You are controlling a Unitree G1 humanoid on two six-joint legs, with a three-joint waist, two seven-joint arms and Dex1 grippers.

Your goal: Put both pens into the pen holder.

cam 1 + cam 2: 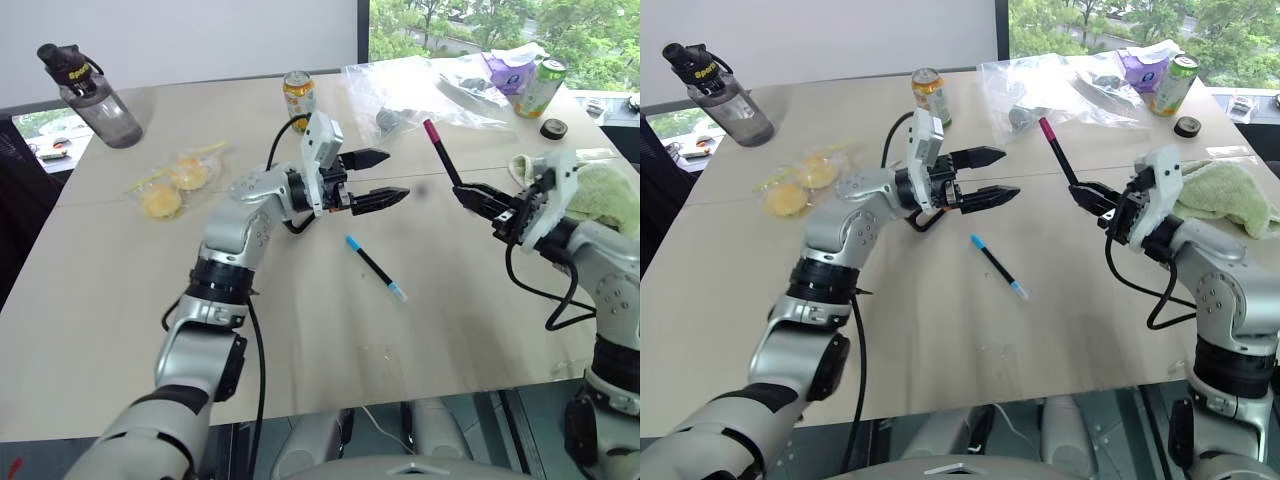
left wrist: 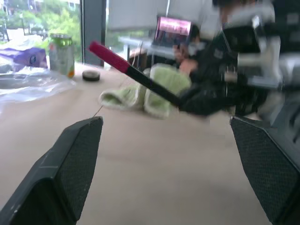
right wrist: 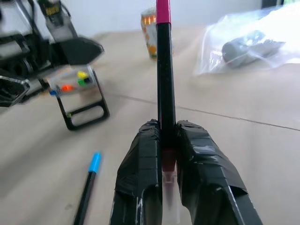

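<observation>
Nearest on the pale worktop (image 1: 120,330), lying flat and untouched: blue-capped pen (image 1: 375,268), between the two arms, well apart from both claws. Above it to the left, left claw (image 1: 383,176) raised over the worktop, fingers spread wide and released, grasping nothing, pointing across toward the right claw. Just behind and beneath the left claw, pen holder (image 3: 80,97), a small black open frame with yellow, green and orange marker tips, resting on the worktop. To the right, right claw (image 1: 466,193) clenched on the lower end of the pink-capped pen (image 1: 442,155), held clear of the worktop and slanting up and away from the claw, pink cap uppermost. Beside the right arm, green cloth (image 1: 600,195) bunched on the worktop. Farther back at left, yellow items in a clear wrapper (image 1: 175,180), then a dark water bottle (image 1: 90,95). Toward the far edge: orange drink can (image 1: 299,97), clear plastic bags (image 1: 420,90), green can (image 1: 541,87), purple pack (image 1: 508,70), small black disc (image 1: 553,128).
</observation>
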